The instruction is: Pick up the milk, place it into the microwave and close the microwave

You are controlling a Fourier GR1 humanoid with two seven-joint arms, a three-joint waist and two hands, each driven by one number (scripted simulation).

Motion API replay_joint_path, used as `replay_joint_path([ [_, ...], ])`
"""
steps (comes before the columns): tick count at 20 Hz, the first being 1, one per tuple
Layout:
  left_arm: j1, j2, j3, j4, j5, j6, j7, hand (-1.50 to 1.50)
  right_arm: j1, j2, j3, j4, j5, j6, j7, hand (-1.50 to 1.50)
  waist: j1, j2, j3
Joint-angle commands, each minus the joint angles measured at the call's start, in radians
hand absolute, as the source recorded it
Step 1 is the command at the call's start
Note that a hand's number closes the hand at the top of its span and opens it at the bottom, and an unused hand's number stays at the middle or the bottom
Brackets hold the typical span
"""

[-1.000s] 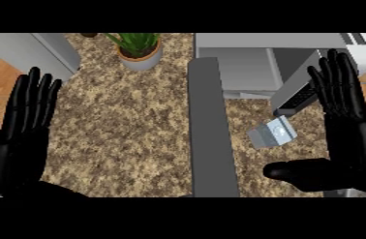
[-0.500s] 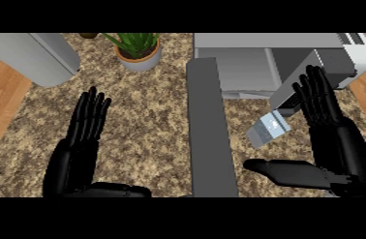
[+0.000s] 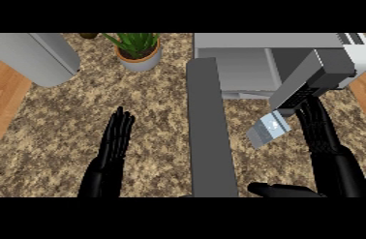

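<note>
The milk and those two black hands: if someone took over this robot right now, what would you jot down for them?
Left hand: open, fingers straight, over the counter, holding nothing.
Right hand: open, fingers straight, just right of the milk; whether it touches the carton I cannot tell.
Milk: tilted carton on the counter in front of the microwave, between the open microwave door and the right hand.
Done: the door stands open; nothing else.
Left: grasp the milk, set it inside the microwave, shut the door.
</note>
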Motion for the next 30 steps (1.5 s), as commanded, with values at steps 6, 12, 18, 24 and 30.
replay_joint_path([
  [6, 0.126, 0.03, -0.085, 0.024, -0.004, 0.054, -0.152, -1.5, 0.026, 0.017, -0.05, 0.237, 0.035, -0.039, -0.257, -1.5, 0.006, 0.001, 0.0],
  [12, 0.028, 0.002, -0.104, 0.058, 0.011, 0.09, -0.062, -1.5, -0.008, 0.022, -0.064, 0.297, 0.037, -0.056, -0.257, -1.5, 0.002, 0.001, 0.0],
  [18, 0.127, 0.084, -0.09, 0.013, 0.086, 0.032, -0.13, -1.5, -0.011, 0.031, -0.091, 0.483, 0.005, -0.05, -0.424, -1.5, 0.004, 0.001, 0.0],
  [24, 0.19, 0.108, -0.114, -0.052, 0.098, 0.025, -0.125, -1.5, -0.151, 0.008, -0.188, 0.782, 0.035, -0.107, -0.585, -1.5, 0.01, 0.002, 0.0],
  [30, 0.241, 0.172, -0.02, 0.003, 0.183, -0.07, -0.233, -1.5, -0.201, -0.008, -0.236, 0.946, 0.036, -0.141, -0.72, -1.5, 0.01, 0.001, 0.0],
])
